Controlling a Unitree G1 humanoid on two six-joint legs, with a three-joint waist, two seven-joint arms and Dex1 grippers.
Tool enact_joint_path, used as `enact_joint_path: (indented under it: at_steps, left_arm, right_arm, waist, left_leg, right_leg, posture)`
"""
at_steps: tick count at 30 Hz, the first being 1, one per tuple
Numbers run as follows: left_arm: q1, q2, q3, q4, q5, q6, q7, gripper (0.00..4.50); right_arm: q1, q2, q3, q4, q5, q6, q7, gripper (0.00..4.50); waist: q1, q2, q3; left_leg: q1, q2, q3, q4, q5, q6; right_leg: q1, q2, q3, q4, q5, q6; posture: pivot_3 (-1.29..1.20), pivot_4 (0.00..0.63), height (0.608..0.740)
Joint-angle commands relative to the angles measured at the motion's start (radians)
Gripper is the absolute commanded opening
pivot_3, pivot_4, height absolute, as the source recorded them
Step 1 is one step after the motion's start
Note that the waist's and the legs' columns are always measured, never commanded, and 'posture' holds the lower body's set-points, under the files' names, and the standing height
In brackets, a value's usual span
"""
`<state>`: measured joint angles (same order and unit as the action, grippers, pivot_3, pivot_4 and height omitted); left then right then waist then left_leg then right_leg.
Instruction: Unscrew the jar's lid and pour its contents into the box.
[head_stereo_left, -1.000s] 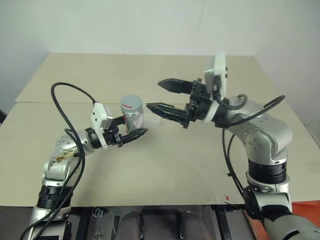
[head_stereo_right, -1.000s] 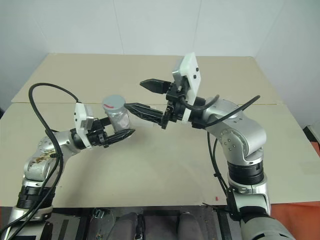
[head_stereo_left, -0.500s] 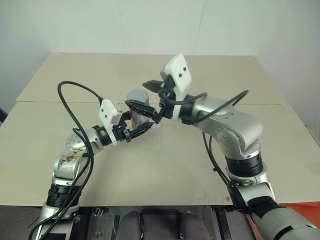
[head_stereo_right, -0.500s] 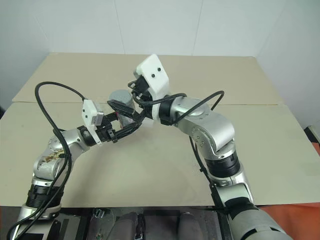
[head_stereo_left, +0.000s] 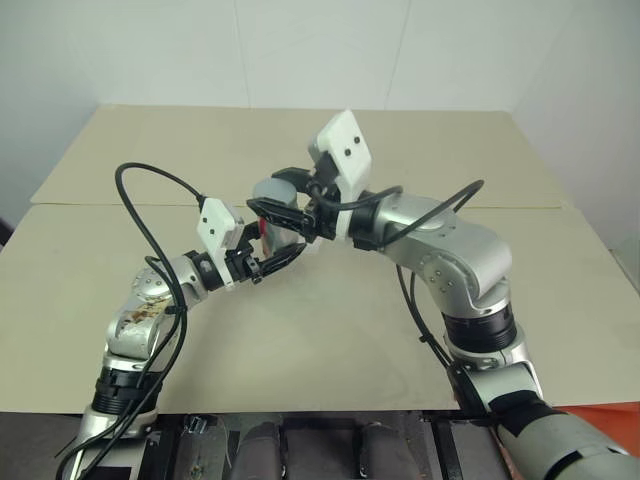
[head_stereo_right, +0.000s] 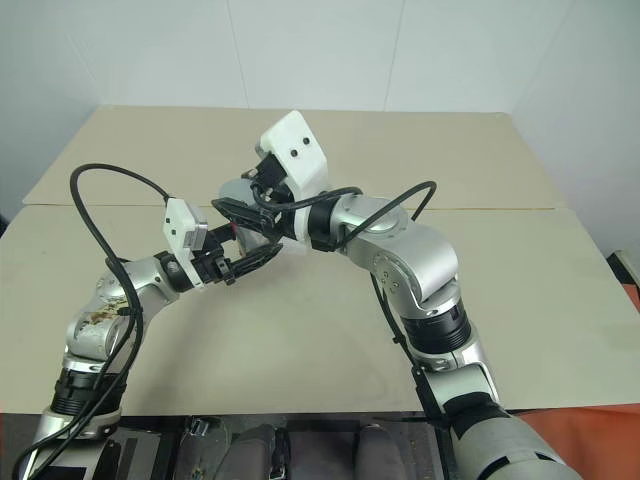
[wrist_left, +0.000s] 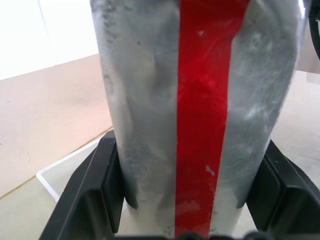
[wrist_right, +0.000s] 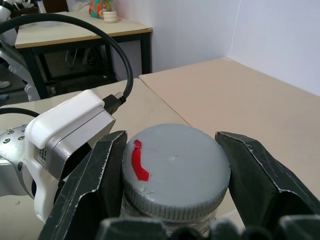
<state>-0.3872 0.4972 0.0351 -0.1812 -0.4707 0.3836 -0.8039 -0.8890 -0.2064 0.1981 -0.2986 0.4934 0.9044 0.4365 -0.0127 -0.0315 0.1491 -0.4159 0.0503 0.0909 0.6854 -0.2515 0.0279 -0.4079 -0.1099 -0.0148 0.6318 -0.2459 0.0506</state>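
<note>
The jar, a silver cylinder with a red stripe, is held upright above the table with my left gripper shut on its body; the black fingers press it from both sides. The grey lid with a red mark sits on top of the jar. My right gripper reaches in level from the right and is shut on the lid, one finger on each side of its rim. A corner of the translucent white box shows on the table just behind the jar.
The beige table spreads wide around both arms, with a seam across its middle. A black cable loops up from my left arm. White walls stand behind the table's far edge.
My right gripper swung left over the jar and its wide-open fingers closed onto the lid. The left gripper kept its hold on the jar.
</note>
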Motion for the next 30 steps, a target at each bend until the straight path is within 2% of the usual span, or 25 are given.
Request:
enact_joint_path:
  at_steps: [1,5,10,15,20,27,29,30]
  left_arm:
    - [-0.013,0.017,-0.001,-0.045,-0.015,-0.017,-0.040,2.81]
    - [-0.006,0.031,0.018,-0.042,-0.051,-0.050,-0.115,2.81]
    - [-0.022,0.088,0.029,-0.035,-0.130,-0.036,-0.285,2.81]
    - [-0.070,0.100,0.039,-0.016,-0.210,-0.030,-0.413,2.81]
    - [-0.121,0.099,0.029,0.005,-0.263,0.004,-0.491,2.81]
    - [-0.130,0.083,0.017,0.002,-0.246,-0.012,-0.494,2.81]
    - [-0.132,0.085,0.017,0.014,-0.236,-0.020,-0.494,2.81]
    - [-0.136,0.086,0.018,0.020,-0.231,-0.024,-0.493,2.81]
  right_arm:
    - [-0.022,-0.022,-0.035,-0.017,-0.010,-0.011,0.005,2.79]
    - [-0.015,-0.054,-0.046,-0.009,0.026,-0.029,0.095,2.79]
    - [-0.017,-0.100,-0.095,0.014,0.159,-0.060,0.305,2.79]
    - [-0.034,-0.172,-0.089,0.041,0.258,-0.121,0.611,2.79]
    - [-0.068,-0.213,-0.062,0.113,0.291,-0.162,0.833,2.79]
    - [-0.095,-0.206,-0.033,0.185,0.247,-0.208,0.906,2.79]
    - [-0.097,-0.194,-0.033,0.199,0.225,-0.224,0.871,2.79]
    - [-0.100,-0.187,-0.034,0.206,0.212,-0.231,0.844,3.13]
  waist:
    - [0.000,0.000,0.000]
    - [0.000,0.000,0.000]
    - [0.000,0.000,0.000]
    - [0.000,0.000,0.000]
    - [0.000,0.000,0.000]
    - [0.000,0.000,0.000]
    - [0.001,0.000,0.000]
    - [0.001,0.000,0.000]
  left_leg:
    - [0.000,0.000,0.000,0.000,0.000,0.000]
    - [0.000,0.000,0.000,0.000,0.000,0.000]
    - [0.000,0.000,0.000,0.000,0.000,0.000]
    - [0.000,0.000,0.000,0.000,0.000,0.000]
    - [0.000,0.000,0.000,0.000,0.000,0.000]
    - [0.000,0.000,0.000,0.000,0.000,0.000]
    - [0.000,0.000,0.000,0.000,0.000,0.000]
    - [0.000,0.000,0.000,0.000,0.000,0.000]
  right_leg:
    - [0.000,0.000,0.000,0.000,0.000,0.000]
    - [0.000,0.000,0.000,0.000,0.000,0.000]
    - [0.000,0.000,0.000,-0.001,0.000,0.000]
    - [0.000,0.000,0.000,-0.002,0.000,0.000]
    - [0.000,0.000,0.000,-0.002,0.000,0.000]
    - [0.000,0.000,0.000,-0.001,0.000,0.000]
    - [0.000,0.000,0.000,-0.001,0.000,0.000]
    - [0.000,0.000,0.000,-0.001,0.000,0.000]
  posture:
    - [0.00,0.150,0.740]
    - [0.00,0.150,0.740]
    - [0.00,0.150,0.740]
    - [0.00,0.150,0.740]
    - [0.00,0.150,0.740]
    - [0.00,0.150,0.740]
    - [0.00,0.150,0.740]
    - [0.00,0.150,0.740]
